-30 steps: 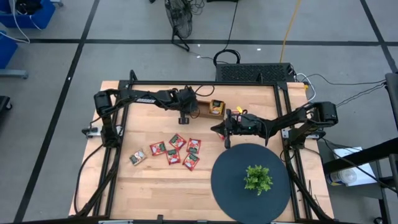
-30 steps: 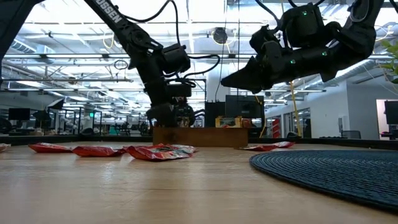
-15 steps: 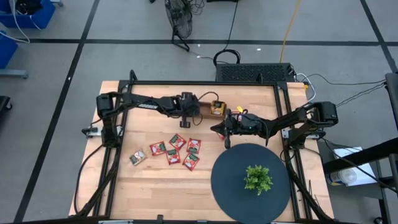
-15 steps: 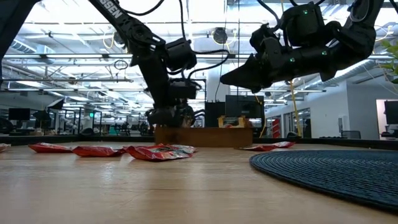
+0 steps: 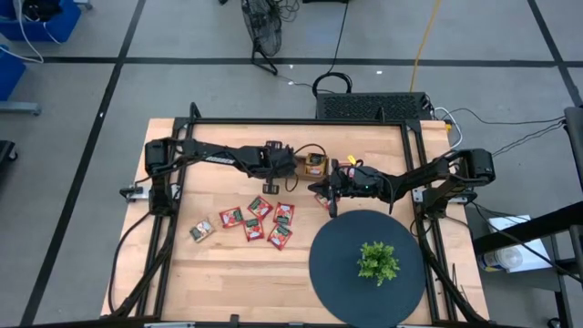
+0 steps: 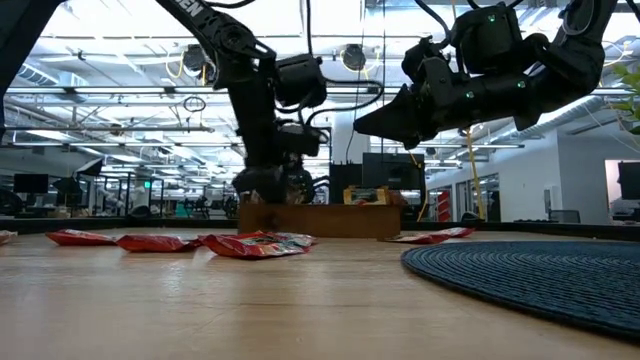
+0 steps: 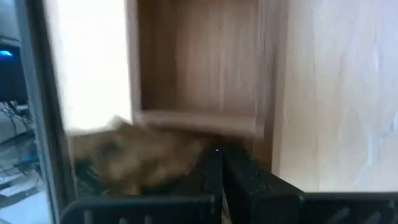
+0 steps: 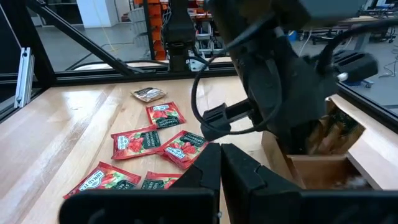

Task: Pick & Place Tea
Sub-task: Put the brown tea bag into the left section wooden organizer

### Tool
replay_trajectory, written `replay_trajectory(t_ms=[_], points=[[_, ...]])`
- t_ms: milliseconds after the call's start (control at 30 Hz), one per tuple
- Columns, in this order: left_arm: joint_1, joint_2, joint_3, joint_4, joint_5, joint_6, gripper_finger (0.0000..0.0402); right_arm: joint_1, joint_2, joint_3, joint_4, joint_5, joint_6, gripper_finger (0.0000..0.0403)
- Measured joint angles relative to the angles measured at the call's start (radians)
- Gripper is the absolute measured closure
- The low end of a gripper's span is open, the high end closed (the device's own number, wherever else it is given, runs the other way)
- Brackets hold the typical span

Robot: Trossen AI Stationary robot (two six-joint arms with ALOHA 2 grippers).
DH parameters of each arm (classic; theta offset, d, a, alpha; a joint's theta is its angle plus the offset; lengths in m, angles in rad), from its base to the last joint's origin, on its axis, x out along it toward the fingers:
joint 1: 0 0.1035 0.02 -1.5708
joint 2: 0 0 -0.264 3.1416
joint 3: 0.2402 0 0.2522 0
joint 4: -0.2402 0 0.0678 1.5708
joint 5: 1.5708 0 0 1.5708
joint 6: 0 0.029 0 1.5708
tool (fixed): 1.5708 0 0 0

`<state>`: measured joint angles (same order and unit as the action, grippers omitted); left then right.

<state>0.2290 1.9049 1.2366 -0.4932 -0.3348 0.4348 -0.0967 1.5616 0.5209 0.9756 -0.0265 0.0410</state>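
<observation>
Left gripper [image 5: 273,169] over tray [image 6: 320,219] | fingers closed on grey-green sachet [image 7: 137,158] | advice: release low, inside compartment | right gripper [image 5: 321,191] closed, idle.

One camera hangs straight over my table [image 5: 219,273], taking in both my arms. Another sits at tabletop height, looking level across the boards into the room. My left wrist camera peers close into the wooden tray [image 7: 199,68]. My right wrist camera faces the same tray [image 8: 336,165] from farther back.
</observation>
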Motion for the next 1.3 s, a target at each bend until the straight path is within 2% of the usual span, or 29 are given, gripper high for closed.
replay_trajectory(t_ms=[300, 433, 533, 600, 700, 833, 967, 1133, 1200, 1300], points=[[-0.041, -0.002, 0.096, -0.057, -0.021, 0.002, 0.0394, 0.0, 0.0, 0.0, 0.0, 0.0, 0.0, 0.0403], [-0.062, -0.004, 0.174, -0.194, -0.131, -0.008, 0.0379, 0.0, 0.0, 0.0, 0.0, 0.0, 0.0, 0.0403], [-0.08, -0.013, 0.226, -0.371, -0.177, -0.087, 0.0377, 0.0, 0.0, 0.0, -0.001, 0.0, 0.0, 0.0403], [-0.099, -0.038, 0.228, -0.483, -0.151, -0.212, 0.0376, 0.0, 0.0, 0.0, -0.001, -0.001, -0.001, 0.0403], [-0.138, -0.084, 0.223, -0.692, -0.05, -0.473, 0.0374, 0.0, 0.0, 0.001, 0.001, -0.001, -0.018, 0.0403], [-0.238, -0.144, 0.163, -0.896, 0.107, -0.858, 0.0338, 0.0, 0.0, 0.001, 0.007, -0.006, -0.037, 0.0403], [-0.412, -0.231, 0.033, -0.893, 0.2, -1.091, 0.0265, 0.0, 0.0, 0.001, 0.002, -0.073, -0.058, 0.0403], [-0.596, -0.335, -0.117, -0.847, 0.205, -1.365, 0.0168, 0.0, 0.0, 0.001, 0.001, -0.221, -0.064, 0.0403], [-0.643, -0.39, -0.18, -0.805, 0.22, -1.493, 0.014, 0.0, 0.0, 0.001, 0.0, -0.262, -0.064, 0.0403], [-0.694, -0.469, -0.289, -0.743, 0.237, -1.643, 0.0113, 0.005, 0.0, 0.001, 0.0, -0.267, -0.068, 0.0403]])
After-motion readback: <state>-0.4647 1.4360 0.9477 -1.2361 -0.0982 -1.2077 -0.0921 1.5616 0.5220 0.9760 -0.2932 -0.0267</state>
